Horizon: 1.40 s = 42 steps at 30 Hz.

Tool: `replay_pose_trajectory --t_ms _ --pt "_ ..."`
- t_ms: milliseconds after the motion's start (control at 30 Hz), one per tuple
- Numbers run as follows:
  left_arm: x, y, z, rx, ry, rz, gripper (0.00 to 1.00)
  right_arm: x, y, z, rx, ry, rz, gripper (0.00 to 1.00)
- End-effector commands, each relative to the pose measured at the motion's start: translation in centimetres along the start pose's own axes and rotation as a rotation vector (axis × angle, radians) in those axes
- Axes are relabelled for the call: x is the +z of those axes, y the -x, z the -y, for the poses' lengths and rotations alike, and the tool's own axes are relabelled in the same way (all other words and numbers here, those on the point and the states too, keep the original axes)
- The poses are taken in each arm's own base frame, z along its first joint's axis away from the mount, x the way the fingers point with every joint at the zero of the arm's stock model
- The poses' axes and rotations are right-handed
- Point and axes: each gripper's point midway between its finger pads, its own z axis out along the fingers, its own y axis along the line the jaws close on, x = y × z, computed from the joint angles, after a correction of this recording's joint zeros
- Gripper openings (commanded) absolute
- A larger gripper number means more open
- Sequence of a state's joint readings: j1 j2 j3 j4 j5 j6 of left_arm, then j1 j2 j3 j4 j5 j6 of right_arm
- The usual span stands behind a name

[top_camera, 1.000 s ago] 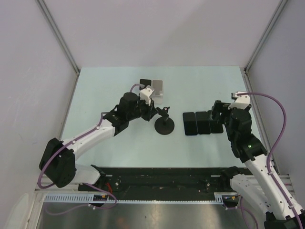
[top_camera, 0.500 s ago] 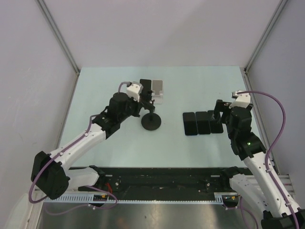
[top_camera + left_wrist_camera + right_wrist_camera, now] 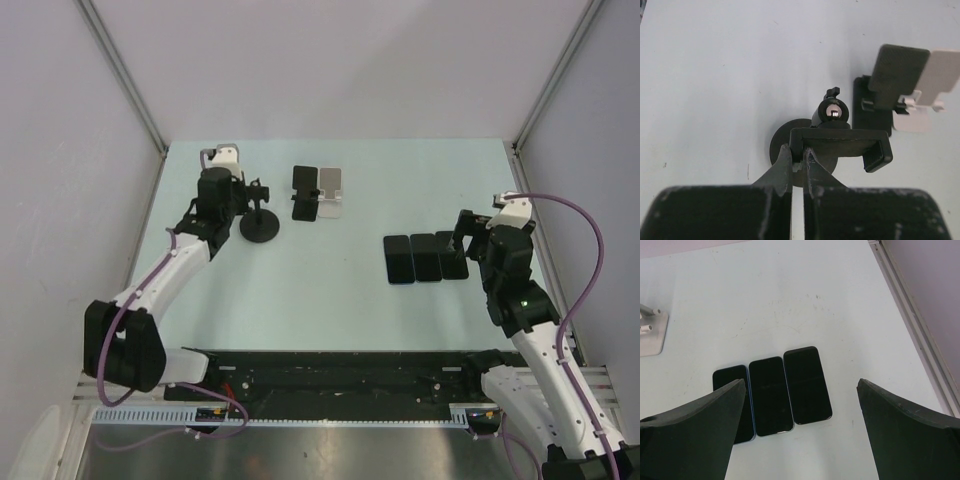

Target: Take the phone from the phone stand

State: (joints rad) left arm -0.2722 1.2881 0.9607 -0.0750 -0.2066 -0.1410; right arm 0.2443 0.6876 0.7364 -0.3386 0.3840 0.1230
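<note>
The pale green table (image 3: 330,300) fills the middle of the overhead view, walled in by grey panels. The left arm (image 3: 165,275) stretches from the lower left up to the upper left part of the table. The right arm (image 3: 525,310) rises along the right edge and stops at mid-height.

The left gripper (image 3: 796,156) is clenched, its two fingers pinched on the left end of the clamp bar of a black phone stand (image 3: 260,225). This stand has a round base and sits in the upper left of the overhead view. Whether the base rests on the table or hangs just above it cannot be told.

The right gripper (image 3: 801,382) is released, its fingers spread wide above the phones.

Near the top centre, a black stand (image 3: 304,196) and a white stand (image 3: 333,190) sit side by side, touching or nearly so.

Three dark phones (image 3: 425,257) lie flat, screens up, in a tight row right of centre, well apart from all three stands.
</note>
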Motion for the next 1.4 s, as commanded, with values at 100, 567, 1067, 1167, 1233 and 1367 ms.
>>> replay_pose_trajectory --t_ms 100,567,1067,1167,1233,1367 --pt "3.3 9.7 0.6 -0.113 -0.029 0.233 0.01 -0.5 1.2 0.6 0.026 -0.017 0.054 1.00" --pt "8.6 9.2 2.7 -0.127 -0.090 0.179 0.00 -0.5 1.4 1.2 0.018 -0.044 0.060 1.00" --pt "8.1 8.6 3.2 -0.088 -0.111 0.180 0.55 -0.5 2.5 1.2 0.029 -0.030 0.097 1.00" --pt "6.8 9.2 2.9 -0.082 -0.112 0.200 0.74 -0.8 3.5 0.7 0.017 0.003 0.114 1.00" --pt "5.5 10.0 2.8 -0.081 -0.113 0.223 0.84 -1.2 4.1 0.7 -0.005 0.015 0.121 1.00" --pt "3.3 10.7 2.5 -0.074 -0.117 0.234 0.94 -2.2 6.0 0.1 -0.027 0.061 0.153 1.00"
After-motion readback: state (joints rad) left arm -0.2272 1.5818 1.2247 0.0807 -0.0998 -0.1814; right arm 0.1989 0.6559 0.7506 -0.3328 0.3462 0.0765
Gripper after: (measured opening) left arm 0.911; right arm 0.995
